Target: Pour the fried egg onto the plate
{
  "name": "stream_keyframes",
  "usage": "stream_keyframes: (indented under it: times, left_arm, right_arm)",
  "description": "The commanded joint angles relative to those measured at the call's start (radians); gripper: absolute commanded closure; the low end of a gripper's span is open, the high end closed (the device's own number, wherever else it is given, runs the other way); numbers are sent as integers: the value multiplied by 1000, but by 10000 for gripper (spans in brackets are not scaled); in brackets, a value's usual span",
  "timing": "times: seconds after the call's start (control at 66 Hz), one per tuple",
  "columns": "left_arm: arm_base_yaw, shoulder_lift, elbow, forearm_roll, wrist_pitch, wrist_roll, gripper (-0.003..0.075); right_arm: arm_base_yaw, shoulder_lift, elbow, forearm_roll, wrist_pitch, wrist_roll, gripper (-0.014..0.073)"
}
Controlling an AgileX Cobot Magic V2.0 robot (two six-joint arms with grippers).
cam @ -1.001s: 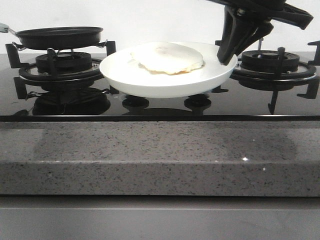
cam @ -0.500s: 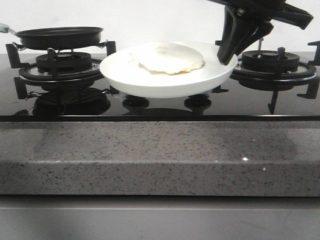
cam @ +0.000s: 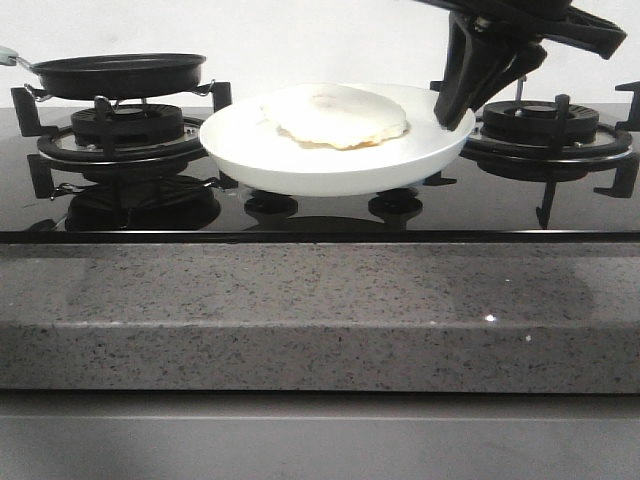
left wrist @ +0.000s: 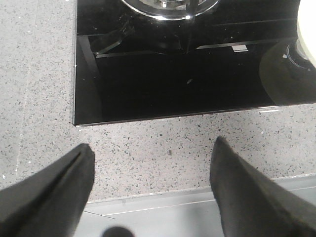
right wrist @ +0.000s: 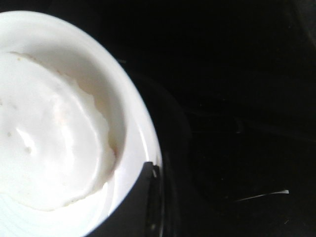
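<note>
1. We see the fried egg (cam: 335, 116) lying flat on the plate (cam: 300, 160). It is a pale, creamy white round shape with a wavy edge, and a thin yellow-brown line shows under its near edge.
2. In the right wrist view the egg (right wrist: 47, 143) looks soft and bumpy, with a faint brownish rim, and it fills much of the plate (right wrist: 133, 123).
3. The plate is round, shiny and white, with a raised rim. It is wider than the egg. It is held up in the air above the middle of the black glass stove (cam: 300, 215), between the two burners.
4. Our right hand (cam: 462, 100) comes down from above at the plate's right edge. One dark finger (right wrist: 136, 207) lies on the inside of the rim. The hand is pinching the rim.
5. Our left hand (left wrist: 150, 190) is spread wide with nothing in it. It hangs over the speckled grey tabletop (left wrist: 163, 143), near the front edge of the stove.
6. A black frying pan (cam: 118, 75) sits on the left burner (cam: 115, 135), well apart from the plate.
</note>
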Motion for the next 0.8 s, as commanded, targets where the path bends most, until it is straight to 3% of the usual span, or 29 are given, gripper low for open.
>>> stream_keyframes:
  times: [0.0,0.394,0.788]
  left_arm:
    - [-7,-1,-25,-11,-58,-11,227]
    - [-7,-1,-25,-11,-58,-11,227]
    - [-7,-1,-25,-11,-58,-11,227]
  right_arm:
    - [-2,-37,-27,13,-47,-6,660]
    - [-2,-36,-36,41,-51,-6,660]
    - [-17,20,-312,89,-26,-22,660]
